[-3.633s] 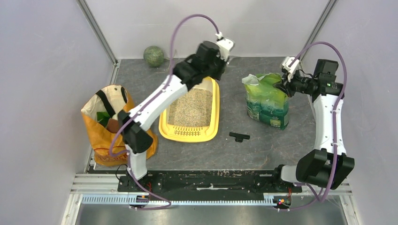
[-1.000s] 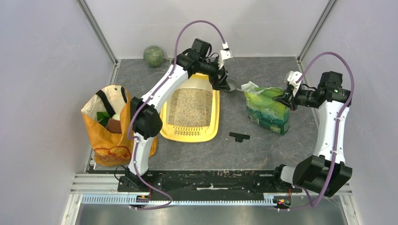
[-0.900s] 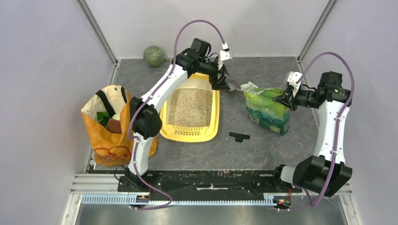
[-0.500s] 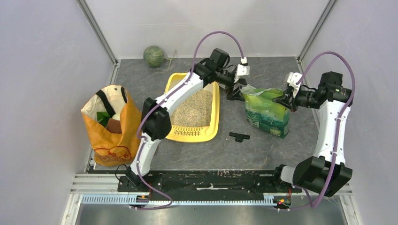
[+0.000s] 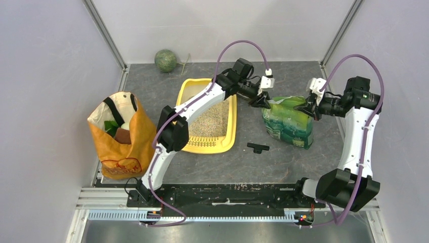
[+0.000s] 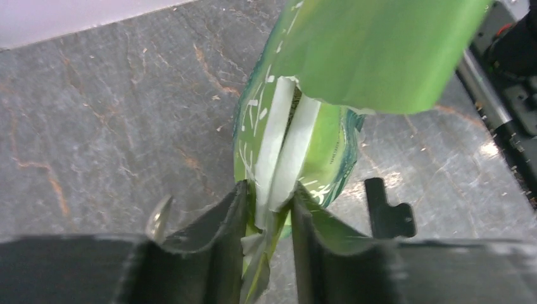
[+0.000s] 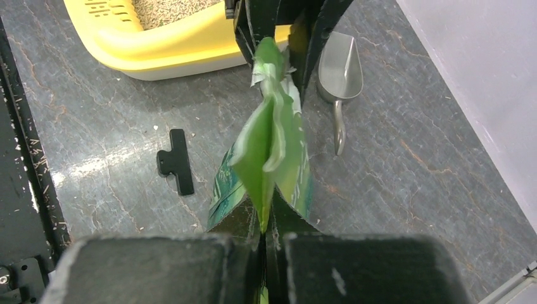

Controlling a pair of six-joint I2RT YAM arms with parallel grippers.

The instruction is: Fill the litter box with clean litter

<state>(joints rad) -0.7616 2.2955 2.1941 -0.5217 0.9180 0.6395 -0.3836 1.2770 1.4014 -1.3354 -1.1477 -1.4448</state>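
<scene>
Granules of clean litter [image 5: 210, 121] cover the floor of the yellow litter box [image 5: 231, 124], which sits on a dark, veined slate tabletop [image 5: 273, 167] between pale lilac walls. Right of the box stands a glossy green bag [image 5: 288, 119]. The left gripper [image 6: 269, 202] has its fingers [image 6: 221, 215] narrowly apart, with the bag's torn white edge between them; I cannot tell whether they squeeze it. The right gripper [image 7: 272, 244] pinches the bag's edge farther from the box, jaws closed on it. The left arm stretches diagonally over the box; the right arm stands upright, its forearm pointing towards the box. Just right of the box lie a metal scoop [image 7: 340, 73] and a black clip [image 5: 258, 147]; left of it stands an orange shopping bag [image 5: 119, 136]
</scene>
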